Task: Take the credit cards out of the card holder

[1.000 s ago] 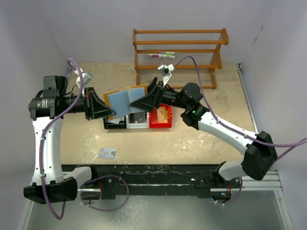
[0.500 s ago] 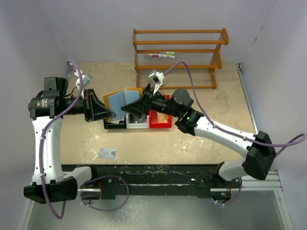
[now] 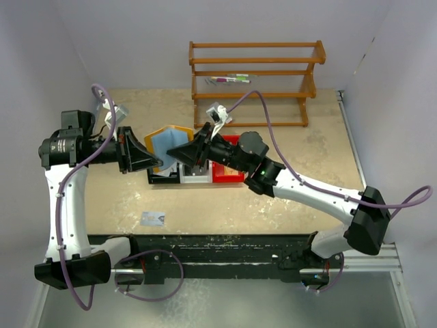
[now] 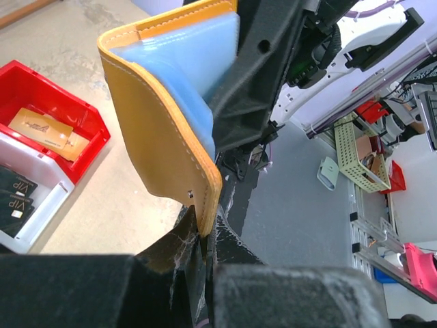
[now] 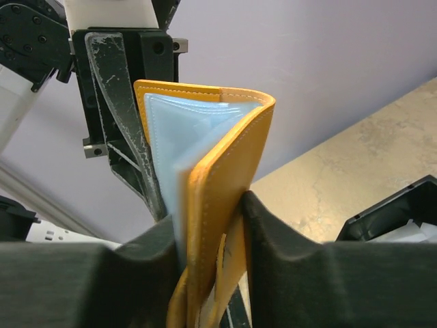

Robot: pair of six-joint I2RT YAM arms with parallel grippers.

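The tan-orange card holder (image 3: 166, 139) hangs half folded above the bins, its pale blue-grey inside showing. My left gripper (image 3: 159, 162) is shut on one flap's edge; in the left wrist view (image 4: 203, 229) the leather (image 4: 164, 116) is pinched between the fingers. My right gripper (image 3: 176, 153) is still closing on the other flap; in the right wrist view (image 5: 212, 219) the fingers are around the orange cover (image 5: 225, 164). No card shows inside the pockets. Dark cards (image 4: 13, 199) lie in the white bin. One pale card (image 3: 153, 218) lies on the table near the front.
Black (image 3: 156, 179), white (image 3: 194, 179) and red (image 3: 229, 176) bins stand in a row under the holder. The red bin (image 4: 20, 78) holds tan cards (image 4: 46, 128). A wooden rack (image 3: 256, 75) stands at the back.
My right gripper has swung left with its flap, folding the card holder from wide open to half shut. My left gripper has stayed nearly still.
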